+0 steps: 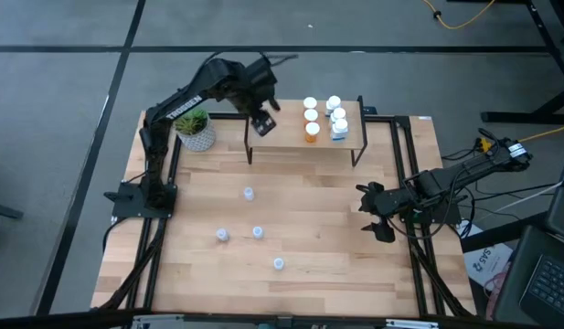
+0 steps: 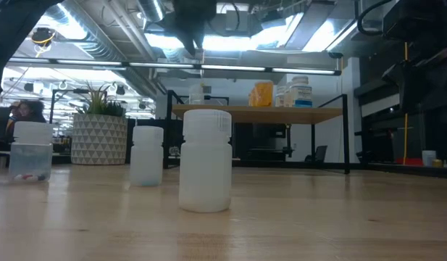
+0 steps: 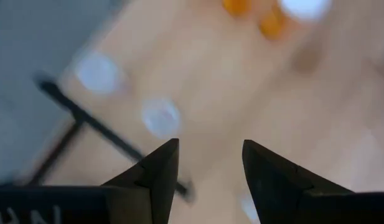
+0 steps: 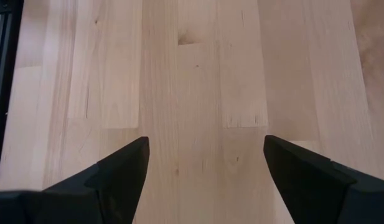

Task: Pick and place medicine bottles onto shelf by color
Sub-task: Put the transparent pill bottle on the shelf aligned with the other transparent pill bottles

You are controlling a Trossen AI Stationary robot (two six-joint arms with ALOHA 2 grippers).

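The shelf [image 1: 291,144] stands at the table's far side on thin black legs. On its right half stand several medicine bottles: white-capped ones [image 1: 311,103], orange ones [image 1: 312,133] and blue-labelled ones [image 1: 339,128]. In the low view a small pale bottle [image 2: 196,94] stands on the shelf's left end, below my left gripper [image 2: 193,32]. That gripper [image 1: 261,126] hangs open above that end, its fingers [image 3: 159,180] with nothing between them. Several pale bottles [image 1: 249,193] [image 1: 257,232] stand on the tabletop. My right gripper [image 1: 368,210] waits open at the table's right side.
A green plant in a white pot [image 1: 196,131] stands at the far left, beside the shelf. A black frame [image 1: 402,164] runs along the table's sides. Bare wood [image 4: 198,74] lies under my right gripper. In the low view, the nearest bottle [image 2: 206,159] stands close to the camera.
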